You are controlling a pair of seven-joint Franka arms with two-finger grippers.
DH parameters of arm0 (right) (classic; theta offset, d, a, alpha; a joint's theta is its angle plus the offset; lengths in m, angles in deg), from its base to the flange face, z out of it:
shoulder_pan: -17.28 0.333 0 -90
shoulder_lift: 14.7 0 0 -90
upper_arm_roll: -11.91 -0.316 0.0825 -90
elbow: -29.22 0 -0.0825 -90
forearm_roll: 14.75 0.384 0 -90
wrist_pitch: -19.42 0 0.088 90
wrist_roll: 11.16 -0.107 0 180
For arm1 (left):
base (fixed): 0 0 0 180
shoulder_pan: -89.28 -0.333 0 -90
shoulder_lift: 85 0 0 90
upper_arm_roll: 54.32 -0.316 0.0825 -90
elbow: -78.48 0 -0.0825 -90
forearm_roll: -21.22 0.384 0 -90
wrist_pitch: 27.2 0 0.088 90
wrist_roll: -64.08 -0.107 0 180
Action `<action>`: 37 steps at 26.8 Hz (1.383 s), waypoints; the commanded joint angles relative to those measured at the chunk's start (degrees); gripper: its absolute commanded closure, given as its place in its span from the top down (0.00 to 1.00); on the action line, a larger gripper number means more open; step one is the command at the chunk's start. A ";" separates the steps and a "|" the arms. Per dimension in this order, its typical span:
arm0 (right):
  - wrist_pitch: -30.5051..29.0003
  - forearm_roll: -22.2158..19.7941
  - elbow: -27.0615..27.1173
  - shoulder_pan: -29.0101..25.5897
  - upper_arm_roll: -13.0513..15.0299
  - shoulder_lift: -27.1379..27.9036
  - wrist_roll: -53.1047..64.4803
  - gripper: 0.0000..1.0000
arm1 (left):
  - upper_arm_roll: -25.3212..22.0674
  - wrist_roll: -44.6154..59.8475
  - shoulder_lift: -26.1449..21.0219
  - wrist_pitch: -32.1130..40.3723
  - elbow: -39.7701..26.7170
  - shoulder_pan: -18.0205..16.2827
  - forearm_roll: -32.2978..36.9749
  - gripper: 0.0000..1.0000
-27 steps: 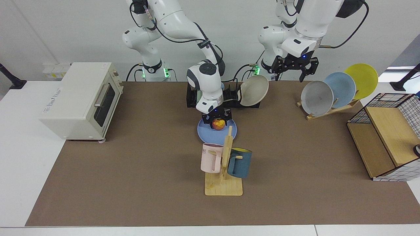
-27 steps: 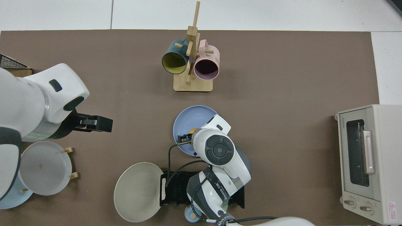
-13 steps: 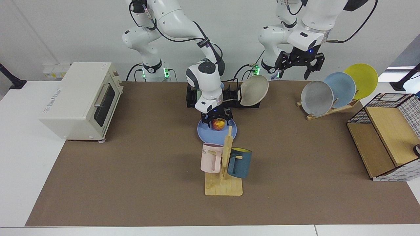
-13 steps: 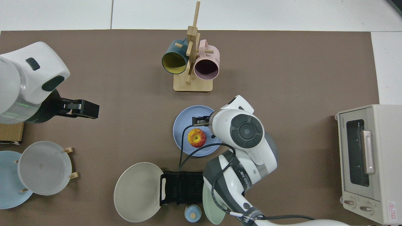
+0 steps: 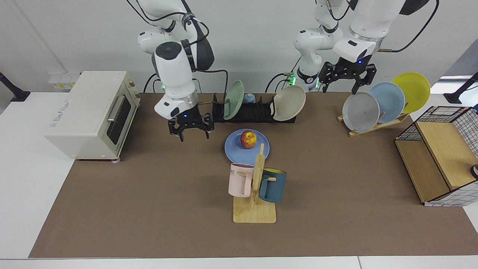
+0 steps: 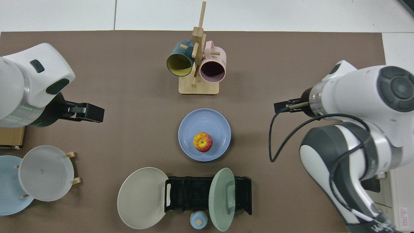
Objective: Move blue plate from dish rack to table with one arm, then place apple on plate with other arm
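Note:
The blue plate (image 5: 233, 150) (image 6: 194, 123) lies flat on the brown table (image 5: 149, 209) (image 6: 291, 58), just in front of the black dish rack (image 5: 255, 110) (image 6: 190, 194). On the plate rests the red-and-yellow apple (image 5: 248, 139) (image 6: 202, 141), with nothing touching it. My right gripper (image 5: 191, 131) (image 6: 280, 106) hangs open and empty above the mat, between the plate and the toaster oven. Over by the wooden plate rack, my left gripper (image 5: 345, 79) (image 6: 95, 113) waits high, open and empty.
A pale green plate (image 5: 233, 100) and a beige plate (image 5: 289, 102) stand in the dish rack. A mug stand (image 5: 254, 186) sits right in front of the blue plate. A toaster oven (image 5: 93, 112), a wooden plate rack (image 5: 373, 108) and a wire basket (image 5: 437, 157) flank the mat.
My right gripper let go of the apple on the plate, rose and swung away towards the toaster oven. The left gripper stayed almost still, high near the wooden plate rack.

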 commanded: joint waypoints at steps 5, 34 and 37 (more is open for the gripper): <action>13.96 -0.73 2.78 -7.63 -0.90 -5.50 10.05 1.00 | -0.06 -0.34 0.14 1.06 1.11 -0.31 1.24 1.00; 16.69 -2.92 6.13 -11.15 -1.08 -5.42 10.23 1.00 | -5.33 -0.08 1.99 1.76 -1.17 2.94 1.06 1.00; 16.52 -2.66 6.13 -11.50 -1.17 -5.33 10.23 1.00 | -5.42 0.01 2.08 1.85 -1.08 2.77 1.24 1.00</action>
